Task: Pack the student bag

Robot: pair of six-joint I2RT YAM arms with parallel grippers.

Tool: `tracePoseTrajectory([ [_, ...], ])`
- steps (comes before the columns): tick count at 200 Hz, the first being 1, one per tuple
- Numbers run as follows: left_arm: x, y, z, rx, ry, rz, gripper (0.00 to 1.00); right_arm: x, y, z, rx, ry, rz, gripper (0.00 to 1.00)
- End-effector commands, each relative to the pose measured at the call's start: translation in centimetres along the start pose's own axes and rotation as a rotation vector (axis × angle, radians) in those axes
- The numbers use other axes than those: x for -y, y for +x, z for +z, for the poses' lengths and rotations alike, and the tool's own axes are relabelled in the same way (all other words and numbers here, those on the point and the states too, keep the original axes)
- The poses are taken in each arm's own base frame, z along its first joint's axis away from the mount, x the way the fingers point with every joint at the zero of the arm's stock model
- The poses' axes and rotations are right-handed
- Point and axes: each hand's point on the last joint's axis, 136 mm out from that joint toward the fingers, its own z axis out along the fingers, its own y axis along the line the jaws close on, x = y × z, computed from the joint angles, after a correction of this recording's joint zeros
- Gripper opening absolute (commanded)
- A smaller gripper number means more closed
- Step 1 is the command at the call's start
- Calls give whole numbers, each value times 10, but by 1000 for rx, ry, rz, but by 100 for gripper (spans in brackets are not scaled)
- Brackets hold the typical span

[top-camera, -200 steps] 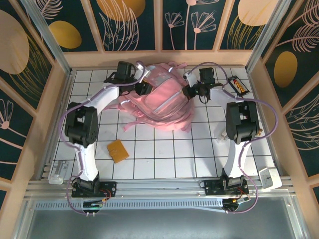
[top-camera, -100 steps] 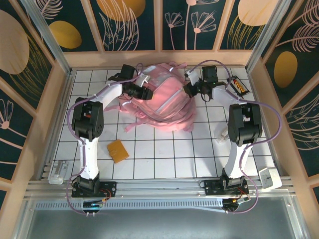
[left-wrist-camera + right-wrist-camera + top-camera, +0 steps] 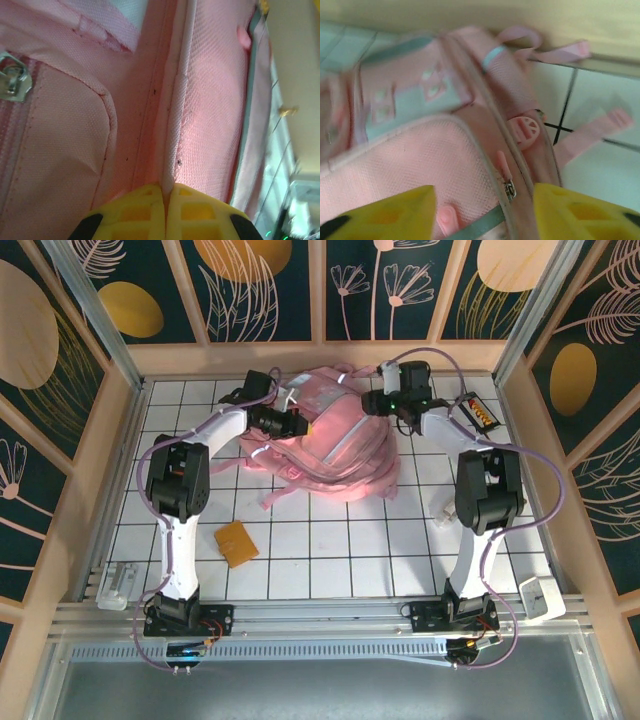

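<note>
The student bag [image 3: 340, 448], a big soft pink backpack, lies at the back middle of the tiled table with straps trailing toward the front. My left gripper [image 3: 300, 426] is at the bag's left side. In the left wrist view its yellow fingers [image 3: 145, 205] are shut on a pale raised seam of the student bag [image 3: 210, 90]. My right gripper [image 3: 366, 403] hovers over the bag's upper right. In the right wrist view the right gripper [image 3: 485, 202] is open over the student bag [image 3: 420, 160], with a pink zipper pull [image 3: 504, 170] between the spread fingers.
A flat orange-brown piece [image 3: 236, 543] lies on the tiles front left of the bag. A small box with red and yellow contents [image 3: 478, 412] sits at the back right. A clear item [image 3: 117, 585] and a white item [image 3: 544, 598] rest by the near rail corners.
My left gripper moved right onto the bag and closed on its seam. My right gripper let go, opened and moved up and slightly back over the bag's top. The bag shifted slightly.
</note>
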Motion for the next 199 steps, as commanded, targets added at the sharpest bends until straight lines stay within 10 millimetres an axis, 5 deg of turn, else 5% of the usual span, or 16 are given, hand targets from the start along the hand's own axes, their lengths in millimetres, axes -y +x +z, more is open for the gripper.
tracePoseTrajectory([
  [1, 56, -49, -38, 254, 123, -92, 0, 21, -25, -45, 88, 167, 376, 62],
  [26, 62, -58, -55, 369, 153, -205, 0, -7, 10, -82, -46, 192, 500, 64],
  [63, 97, -81, -84, 504, 215, -293, 0, -155, 73, -114, -185, -142, 473, 55],
  [91, 108, -89, -98, 595, 168, -341, 0, -227, 109, -107, -195, -282, 187, 55],
  [133, 94, -81, -82, 610, 171, -493, 0, -255, 133, -59, -181, -221, 32, 56],
  [176, 100, -91, -89, 635, 187, -539, 0, -206, 125, -3, -54, 177, 148, 52],
  [199, 99, -90, -90, 639, 199, -578, 0, -211, 117, 9, -26, 220, 229, 52],
])
